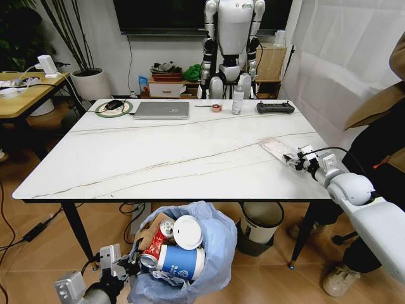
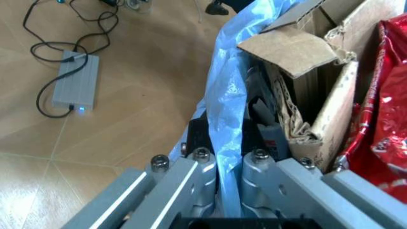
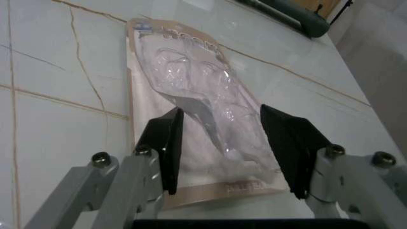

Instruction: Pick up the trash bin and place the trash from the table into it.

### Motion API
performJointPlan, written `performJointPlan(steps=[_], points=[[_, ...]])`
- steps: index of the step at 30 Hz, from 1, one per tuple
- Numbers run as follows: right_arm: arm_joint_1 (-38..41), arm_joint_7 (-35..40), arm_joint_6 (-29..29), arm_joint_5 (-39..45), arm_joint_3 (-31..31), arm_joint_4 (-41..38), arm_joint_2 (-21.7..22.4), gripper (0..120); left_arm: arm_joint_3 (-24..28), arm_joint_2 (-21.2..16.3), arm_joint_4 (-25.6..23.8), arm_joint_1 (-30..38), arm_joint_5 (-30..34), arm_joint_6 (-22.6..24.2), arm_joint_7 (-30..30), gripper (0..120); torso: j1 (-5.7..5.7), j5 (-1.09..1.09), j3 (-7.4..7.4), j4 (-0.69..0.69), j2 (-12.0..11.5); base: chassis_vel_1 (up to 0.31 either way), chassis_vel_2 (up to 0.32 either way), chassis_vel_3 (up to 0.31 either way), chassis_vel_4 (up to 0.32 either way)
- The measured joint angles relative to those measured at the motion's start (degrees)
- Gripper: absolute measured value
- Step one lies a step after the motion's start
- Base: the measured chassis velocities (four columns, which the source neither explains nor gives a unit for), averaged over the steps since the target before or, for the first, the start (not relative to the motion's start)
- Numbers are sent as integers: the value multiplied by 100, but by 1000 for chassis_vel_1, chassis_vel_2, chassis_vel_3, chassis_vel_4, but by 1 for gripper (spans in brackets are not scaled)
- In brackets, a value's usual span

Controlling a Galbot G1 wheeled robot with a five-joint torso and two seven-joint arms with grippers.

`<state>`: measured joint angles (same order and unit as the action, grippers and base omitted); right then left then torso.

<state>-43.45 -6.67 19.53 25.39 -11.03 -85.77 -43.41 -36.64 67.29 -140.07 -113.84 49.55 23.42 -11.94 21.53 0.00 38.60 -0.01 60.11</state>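
The trash bin [image 1: 209, 253], lined with a crinkly light-blue bag, hangs below the table's [image 1: 158, 158] front edge. My left gripper [image 1: 131, 259] is shut on its rim; in the left wrist view the blue bag [image 2: 226, 95] runs between the closed left gripper [image 2: 229, 164]. Inside lie brown cardboard [image 2: 299, 52], a crushed red can [image 1: 154, 249], a white lid [image 1: 187, 232] and a blue-white cup [image 1: 180, 261]. A clear flat plastic package [image 1: 278, 149] lies at the table's right side. My right gripper [image 3: 222, 152] is open, its jaws straddling the near end of the package [image 3: 190, 86].
At the table's far edge sit a laptop [image 1: 162, 110], a mouse [image 1: 114, 104], a white bottle [image 1: 238, 100] and a black controller [image 1: 274, 107]. A cream bin [image 1: 261, 223] stands under the table. A person [image 1: 380, 139] stands at right. A power adapter [image 2: 76, 81] lies on the floor.
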Motion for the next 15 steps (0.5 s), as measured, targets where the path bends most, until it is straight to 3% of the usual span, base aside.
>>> performJointPlan(steps=[10, 15], points=[[-44, -21, -52, 50, 34, 3, -10, 6, -5, -16, 16, 19, 22, 2, -2, 0, 0, 0, 0, 0, 0, 0, 0, 0, 0], [-155, -17, -88, 291, 4, -175, 38, 0, -6, -33, 29, 21, 23, 2, -4, 0, 0, 1, 0, 0, 0, 0, 0, 0, 0]])
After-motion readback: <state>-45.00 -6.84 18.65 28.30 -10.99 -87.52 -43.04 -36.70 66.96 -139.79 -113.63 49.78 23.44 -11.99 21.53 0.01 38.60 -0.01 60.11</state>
